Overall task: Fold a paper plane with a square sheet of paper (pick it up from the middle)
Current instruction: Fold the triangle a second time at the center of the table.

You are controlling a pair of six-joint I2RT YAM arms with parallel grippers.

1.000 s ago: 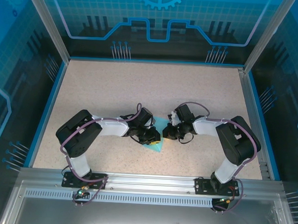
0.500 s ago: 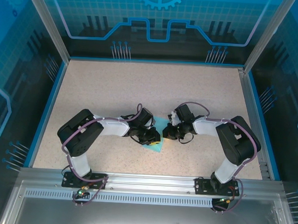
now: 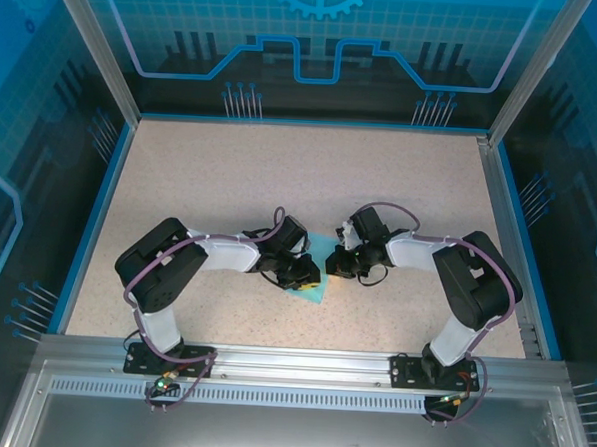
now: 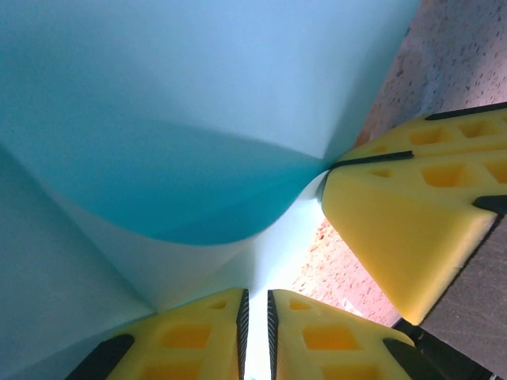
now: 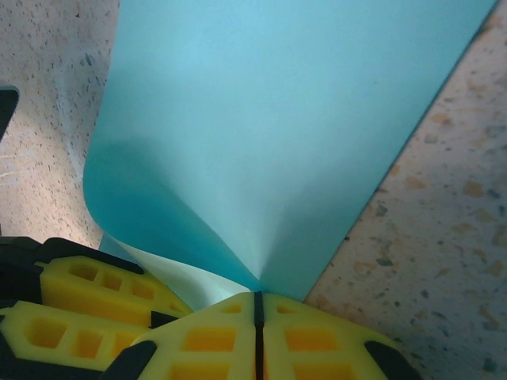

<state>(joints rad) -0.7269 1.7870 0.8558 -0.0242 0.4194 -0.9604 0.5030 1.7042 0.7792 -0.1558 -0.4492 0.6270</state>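
The square sheet of paper (image 3: 313, 290) is light blue and lies at the middle of the table, partly folded, with a curled flap standing up between the two grippers. My left gripper (image 3: 309, 276) comes at it from the left. In the left wrist view its yellow fingers (image 4: 198, 332) are part open around a pale layer of the paper (image 4: 198, 119). My right gripper (image 3: 338, 267) meets it from the right. In the right wrist view, the right gripper (image 5: 255, 299) is shut on the flap's edge (image 5: 277, 119). Each wrist view shows the other gripper's yellow fingers close by (image 4: 404, 222) (image 5: 79, 305).
The speckled beige table (image 3: 231, 180) has a blue rim and glass walls on three sides. The aluminium rail (image 3: 291, 368) with both arm bases runs along the near edge. Both arms bend inward, their elbows out at the left and right sides.
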